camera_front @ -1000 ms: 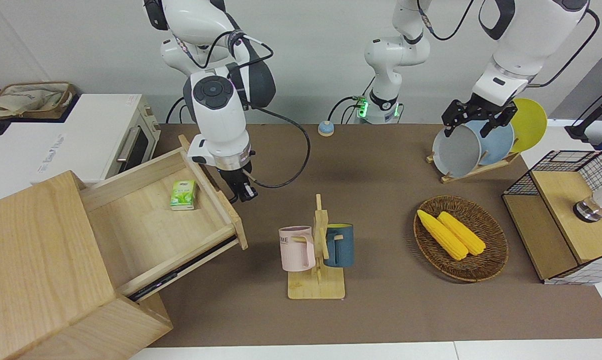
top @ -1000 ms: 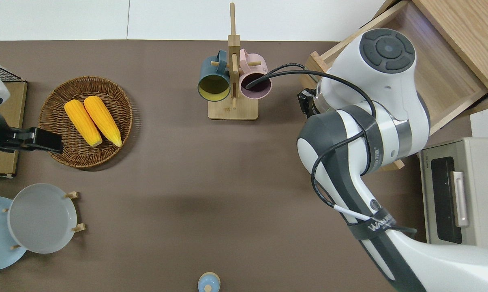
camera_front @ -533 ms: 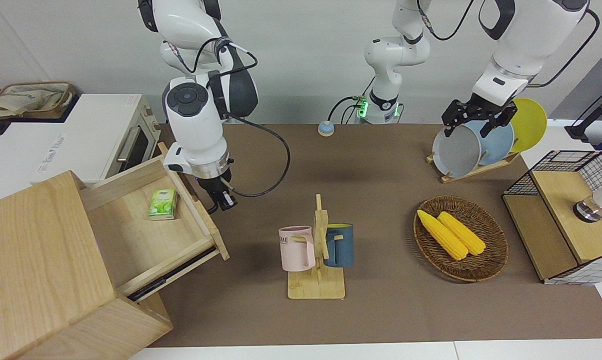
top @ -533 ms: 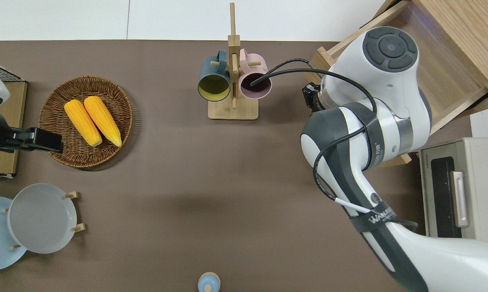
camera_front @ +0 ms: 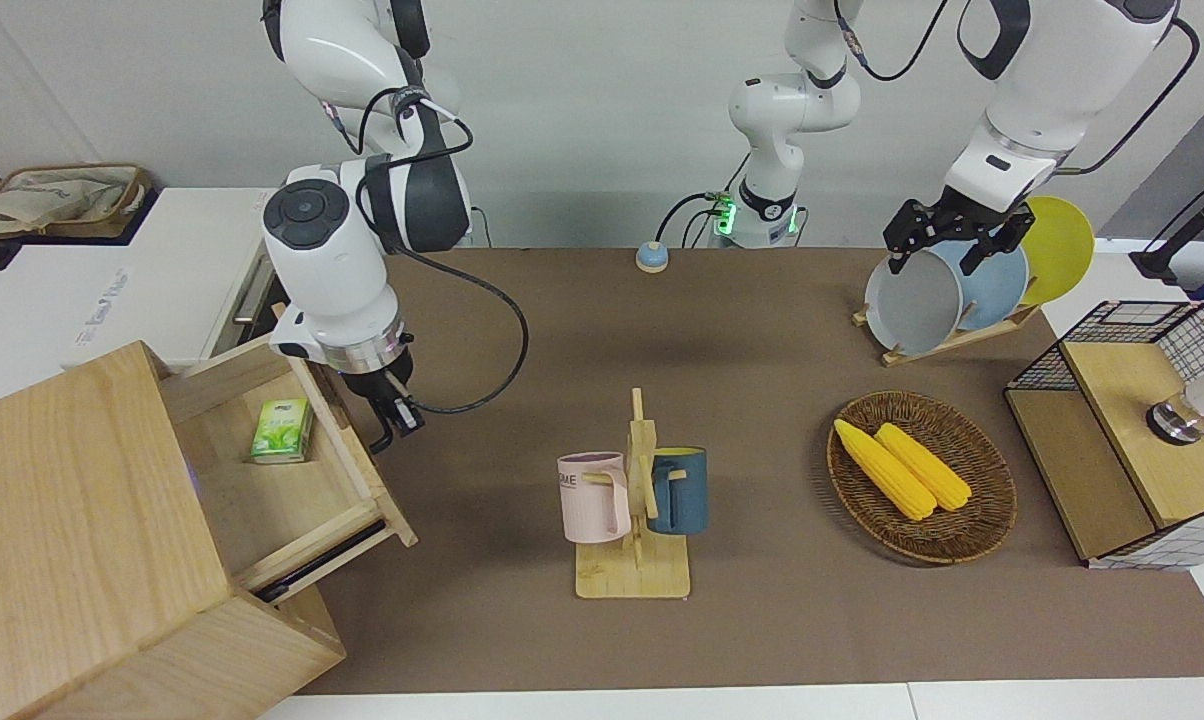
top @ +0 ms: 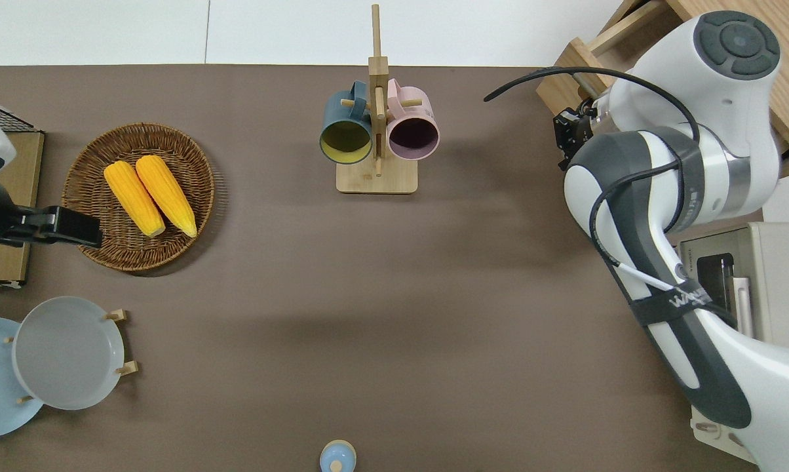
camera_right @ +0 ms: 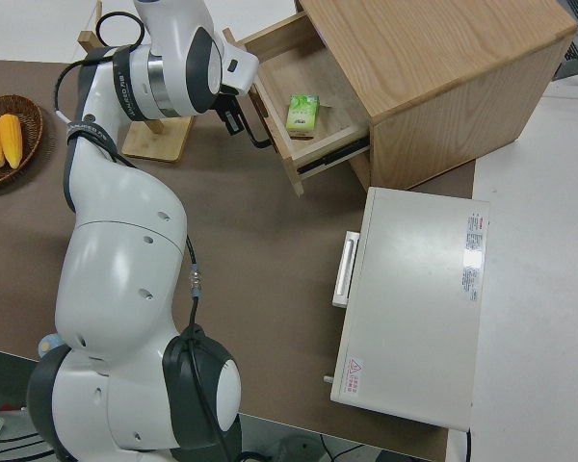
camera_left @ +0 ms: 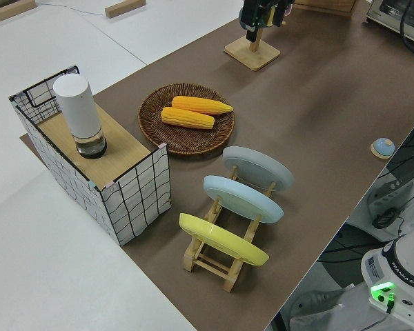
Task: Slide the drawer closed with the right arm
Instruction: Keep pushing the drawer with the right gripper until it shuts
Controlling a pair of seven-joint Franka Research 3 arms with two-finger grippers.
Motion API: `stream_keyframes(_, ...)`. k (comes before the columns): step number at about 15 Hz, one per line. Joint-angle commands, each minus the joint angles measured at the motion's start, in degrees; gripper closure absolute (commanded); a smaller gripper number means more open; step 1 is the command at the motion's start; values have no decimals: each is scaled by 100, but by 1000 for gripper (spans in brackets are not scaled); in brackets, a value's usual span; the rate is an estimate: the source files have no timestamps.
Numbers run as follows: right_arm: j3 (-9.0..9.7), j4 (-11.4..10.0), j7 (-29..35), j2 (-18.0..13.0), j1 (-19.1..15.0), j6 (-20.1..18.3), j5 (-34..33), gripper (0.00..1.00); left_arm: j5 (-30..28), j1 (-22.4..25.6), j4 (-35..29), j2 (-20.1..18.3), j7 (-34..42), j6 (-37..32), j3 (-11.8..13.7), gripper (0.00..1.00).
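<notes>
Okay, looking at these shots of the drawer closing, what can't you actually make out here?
- Black handle on the drawer: in the front and overhead views the right gripper and wrist cover it.
- Small green box in the drawer: label too small to read.
- The cabinet: cut off by the front view's edge.

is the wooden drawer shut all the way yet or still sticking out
Partly open. The drawer sticks out of the cabinet, its inside and a green packet showing; the right gripper is at its front.
</notes>
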Motion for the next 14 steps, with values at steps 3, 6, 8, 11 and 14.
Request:
stream_keyframes(3,146,261,-581,240,-386,-68,-208,1000,102,-39,58,-25,-60,-103,2,7)
stream_keyframes(6,154,331,-738,301,-492,-68,-260,1000,102,-39,58,-25,-60,-103,2,7)
stream_keyframes(8,155,454,-966,363,-597,-147,-313,1000,102,-39,58,-25,-60,-103,2,7)
stream_keyframes(11,155,551,-1082,415,-729,-200,-313,1000,102,-39,58,-25,-60,-103,2,7)
stream_keyframes(14,303,604,-1257,433,-948,-200,-313,1000,102,-39,49,-25,-60,-103,2,7)
